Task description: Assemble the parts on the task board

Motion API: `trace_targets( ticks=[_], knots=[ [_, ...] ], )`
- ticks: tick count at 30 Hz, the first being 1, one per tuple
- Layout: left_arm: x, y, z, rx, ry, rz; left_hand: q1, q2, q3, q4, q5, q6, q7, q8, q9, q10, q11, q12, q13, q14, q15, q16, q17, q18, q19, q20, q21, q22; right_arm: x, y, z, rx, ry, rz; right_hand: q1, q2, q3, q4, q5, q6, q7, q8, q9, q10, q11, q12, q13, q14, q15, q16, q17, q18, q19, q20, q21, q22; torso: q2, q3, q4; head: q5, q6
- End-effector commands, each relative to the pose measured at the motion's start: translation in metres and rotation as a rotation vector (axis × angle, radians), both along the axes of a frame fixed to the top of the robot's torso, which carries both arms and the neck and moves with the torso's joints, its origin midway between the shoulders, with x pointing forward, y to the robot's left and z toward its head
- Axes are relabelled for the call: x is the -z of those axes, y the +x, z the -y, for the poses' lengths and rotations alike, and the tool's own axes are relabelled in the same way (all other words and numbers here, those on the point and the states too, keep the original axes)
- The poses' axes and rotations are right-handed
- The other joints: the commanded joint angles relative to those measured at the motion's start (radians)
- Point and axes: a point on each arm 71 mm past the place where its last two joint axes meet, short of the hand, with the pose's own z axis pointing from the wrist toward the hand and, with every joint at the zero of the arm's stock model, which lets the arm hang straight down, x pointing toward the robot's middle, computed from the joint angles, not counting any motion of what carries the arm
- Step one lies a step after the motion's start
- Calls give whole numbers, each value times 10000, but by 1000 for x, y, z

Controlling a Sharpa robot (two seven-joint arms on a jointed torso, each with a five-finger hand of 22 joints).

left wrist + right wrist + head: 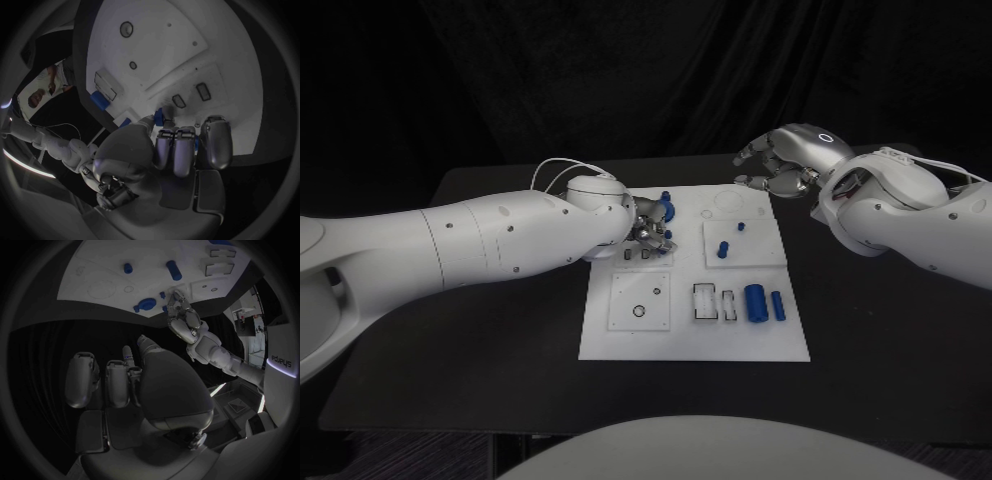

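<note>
Left hand (pixel 643 232) worked the task board (pixel 692 345) at ten o'clock; right hand (pixel 783 160) hovered, fingers curled on nothing.
Left fingers' hold couldn't be told; a nudge might tip the blue round part (pixel 664 209) beside them.

I see a black tabletop (pixel 473 340) with a dark curtain (pixel 589 70) hanging in folds behind it. Below the tabletop's near edge a strip of grey floor (pixel 430 455) shows. The room is dim.

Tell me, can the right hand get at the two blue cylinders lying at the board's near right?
Probably yes: the right hand hovers empty beyond the board's far edge, the cylinders lie uncovered, and the left hand works across the task board.
</note>
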Motion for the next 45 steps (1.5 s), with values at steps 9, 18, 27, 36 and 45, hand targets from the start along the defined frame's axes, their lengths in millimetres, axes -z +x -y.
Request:
trace_targets(
  ticks=[9, 18, 27, 36, 45],
  knots=[
    [-2, -5, -7, -11, -581, 295, -551, -743, 1831, -422, 438, 307, -9, -447, 415, 1058, -63, 35, 2633, 1056, -70, 26, 2631, -77, -34, -12, -106, 73, 3, 0, 3, 266, -137, -262, -36, 104, 44, -23, 59, 93, 2, 4, -18, 300, 51, -76, 1619, 528, 77, -72, 407, 72, 85, 76, -56, 1806, 10, -2, -1, 26, -2],
    [-5, -13, -29, -413, -785, 499, -788, -927, 2319, -521, 416, 403, -12, -558, 562, 1058, -65, 35, 2633, 1056, -72, 26, 2631, -77, -19, -14, -126, 104, 3, 0, 6, 372, -169, -319, -40, 109, 47, -20, 74, 97, 3, 1, -22, 286, 53, -89, 1601, 520, 78, -102, 375, 80, 72, 77, -94, 1796, 15, -11, 18, 44, -2],
    [-6, -14, -45, -752, -825, 612, -1039, -1001, 2522, -428, 39, 487, 2, -655, 661, 1058, -55, 35, 2633, 1056, -65, 26, 2631, -77, -11, -9, -149, 123, 6, -1, 8, 446, -220, -438, -28, 117, 61, -29, 115, 107, 3, -7, -32, 266, 55, -106, 1578, 509, 82, -129, 348, 89, 55, 81, -142, 1783, -3, -5, 13, 168, -2],
    [-3, -12, -46, -814, -836, 623, -1132, -988, 2597, -362, -127, 502, 10, -720, 700, 1058, -49, 35, 2633, 1056, -62, 26, 2631, -77, -6, -6, -159, 134, 8, -1, 8, 484, -263, -525, -4, 123, 82, -49, 167, 117, 6, -19, -47, 244, 58, -126, 1552, 497, 86, -158, 319, 98, 37, 86, -191, 1771, -18, -29, 42, 146, -2],
    [3, -13, -46, -866, -704, 457, -1351, -977, 2620, -167, -773, 585, 28, -847, 772, 1058, -31, 35, 2633, 1056, -47, 26, 2631, -78, 6, 6, -180, 160, 9, 0, 8, 543, -319, -619, 30, 136, 119, -76, 271, 135, 13, -37, -69, 211, 64, -155, 1515, 475, 92, -218, 259, 112, 9, 92, -267, 1751, -2, -19, -25, 221, -2]
  ],
)
